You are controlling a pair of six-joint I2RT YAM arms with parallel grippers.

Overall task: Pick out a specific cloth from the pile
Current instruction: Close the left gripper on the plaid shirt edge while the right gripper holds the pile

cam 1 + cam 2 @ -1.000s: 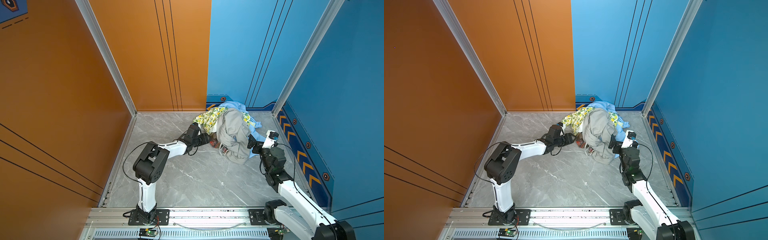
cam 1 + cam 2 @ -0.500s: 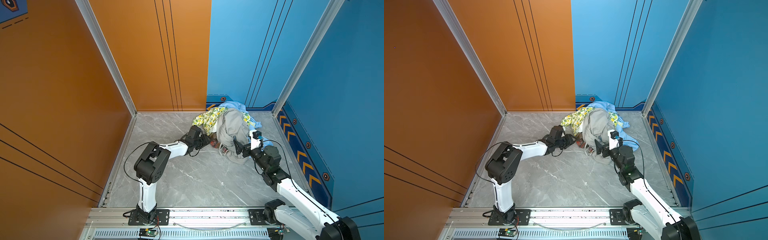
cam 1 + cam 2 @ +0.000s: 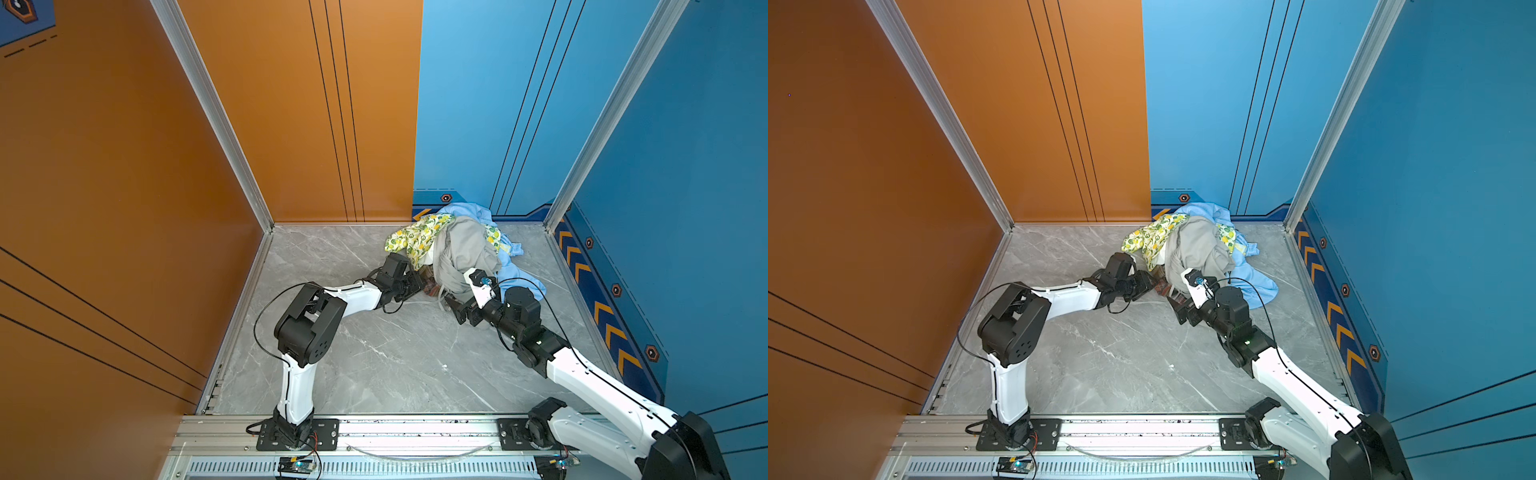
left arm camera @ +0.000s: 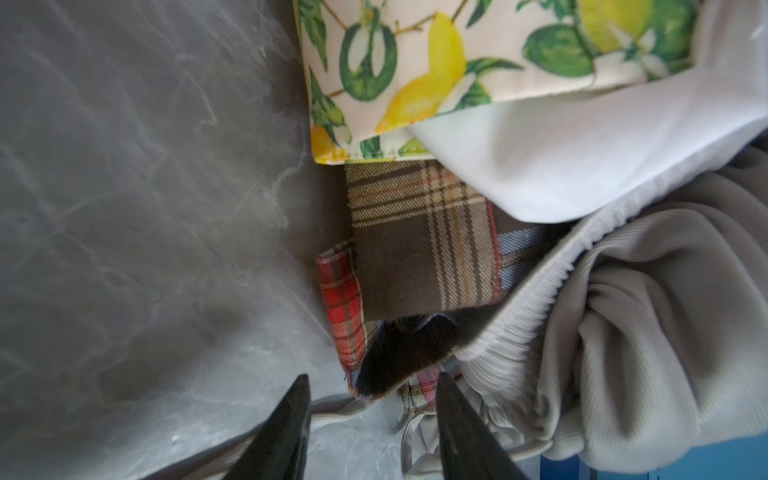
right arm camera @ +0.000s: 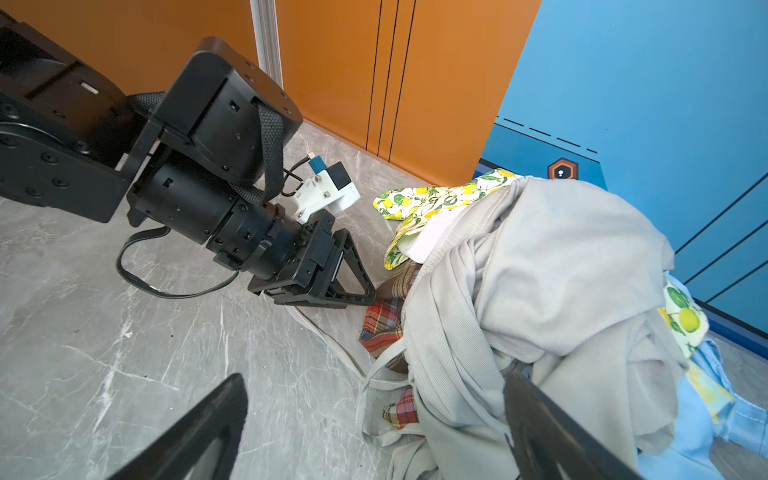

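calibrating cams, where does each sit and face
both top views: high above the base rail, looking down on pile, left arm, right arm
left wrist: on left arm, facing plaid cloth under lemon-print cloth; own jaws show
right wrist: on right arm, facing grey garment and left arm's jaws; own jaws show
shared: both wrists see the plaid cloth

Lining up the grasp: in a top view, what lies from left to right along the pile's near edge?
In order: left tool → plaid cloth → right tool → light blue garment.
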